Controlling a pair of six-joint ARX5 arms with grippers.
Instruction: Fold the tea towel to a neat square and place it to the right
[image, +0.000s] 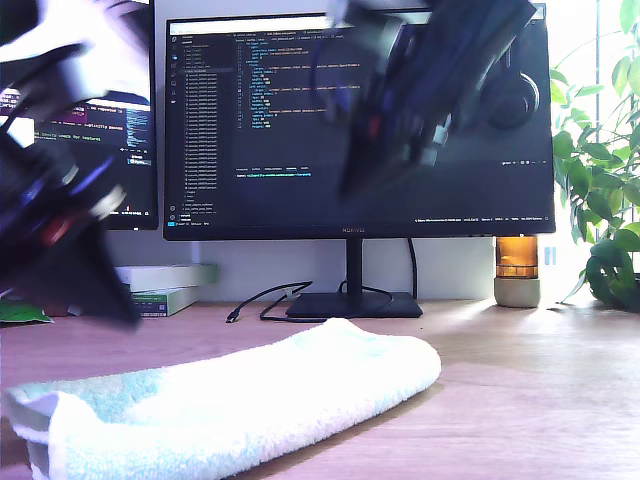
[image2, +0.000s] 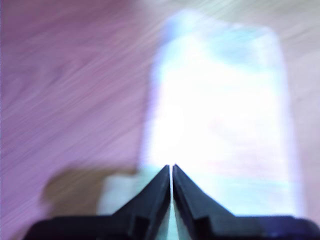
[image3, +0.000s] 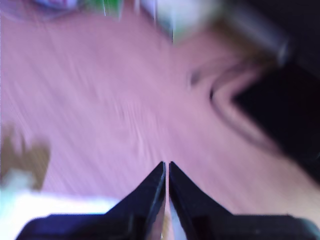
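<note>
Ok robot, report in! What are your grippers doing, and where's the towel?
My first gripper shut, empty. My second gripper shut, empty. Tea towel folded on desk, untouched. Nothing in the way.

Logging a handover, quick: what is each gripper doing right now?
My first gripper: shut, holding nothing, above the tea towel.
My second gripper: shut, empty, over bare desk.

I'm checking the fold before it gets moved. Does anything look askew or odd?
The tea towel lies folded on the desk as a long, lumpy strip rather than a neat square, running aslant in the exterior view. Nothing looks spilled or damaged.
</note>
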